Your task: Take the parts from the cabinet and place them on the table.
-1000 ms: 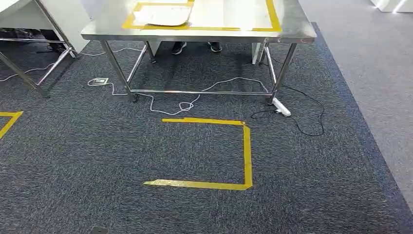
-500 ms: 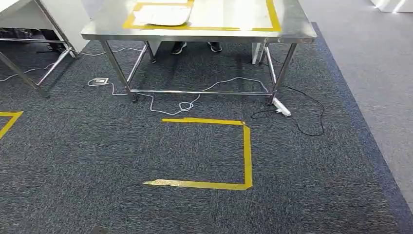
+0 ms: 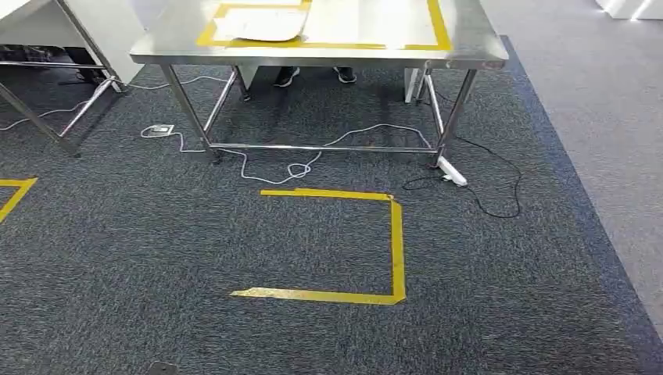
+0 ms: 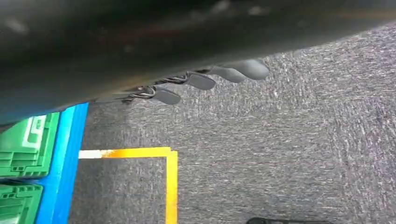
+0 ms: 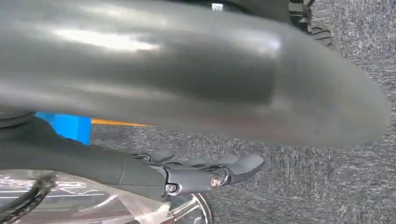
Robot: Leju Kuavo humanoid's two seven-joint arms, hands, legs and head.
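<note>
Head view: yellow tape (image 3: 396, 248) marks the near carpet (image 3: 156, 258), cables (image 3: 297, 166) trail beyond it, and at the far edge a steel table (image 3: 469, 47) carries a white sheet (image 3: 262, 23). Left hand (image 4: 205, 80) hangs with fingers apart, holding nothing. Right hand (image 5: 205, 175) is empty, fingers extended.
</note>
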